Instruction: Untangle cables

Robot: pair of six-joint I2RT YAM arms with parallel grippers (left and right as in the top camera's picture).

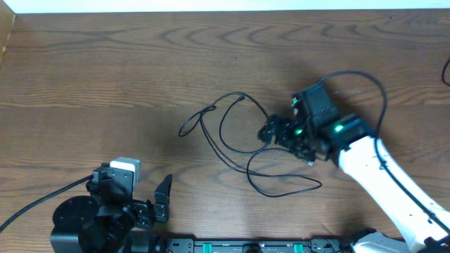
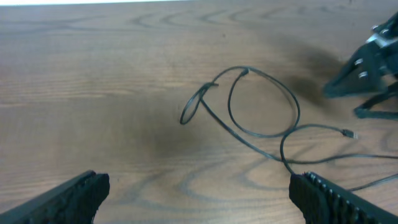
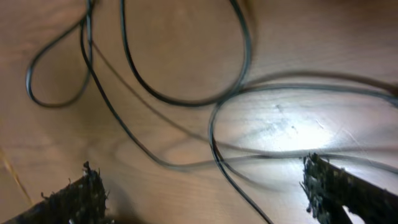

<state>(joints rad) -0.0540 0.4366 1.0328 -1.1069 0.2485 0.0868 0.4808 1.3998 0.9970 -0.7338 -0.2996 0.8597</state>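
Overhead view: thin black cables [image 1: 214, 140] lie mid-surface [image 1: 105, 70] in crossing loops, not yet separated; right gripper [image 3: 205, 190] hovers wide over the tangle's right side, holding nothing; left gripper [image 2: 199, 193], also wide and empty, sits well apart; most untangling apparently remains.

Brown wood-grain table [image 1: 105, 70], pale strip [image 1: 211, 5] along its far edge
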